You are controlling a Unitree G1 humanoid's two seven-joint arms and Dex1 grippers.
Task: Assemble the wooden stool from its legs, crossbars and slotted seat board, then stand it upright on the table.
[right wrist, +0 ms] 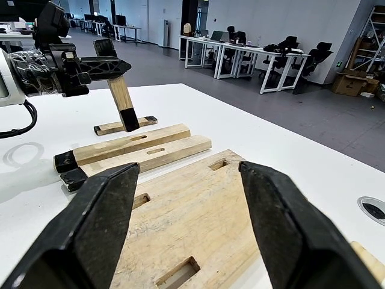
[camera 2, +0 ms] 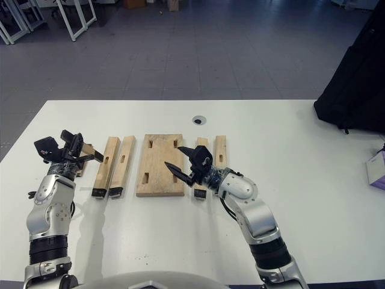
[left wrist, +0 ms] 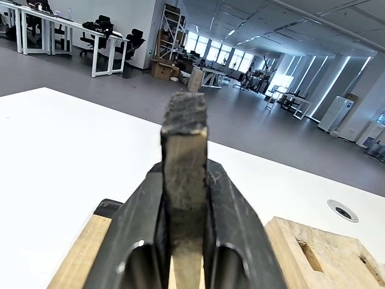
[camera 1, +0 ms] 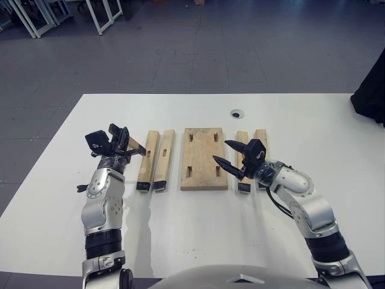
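The slotted seat board lies flat mid-table. Two legs with black ends lie side by side on its left. Two more wooden pieces lie on its right. My left gripper is shut on a crossbar with a black tip, held tilted above the table left of the legs. Under it another crossbar lies flat. My right gripper hovers open over the seat board's right edge, with nothing between its fingers.
A round cable hole sits in the white table behind the seat board. The table's front and right parts are bare. A dark bag stands beyond the far right corner.
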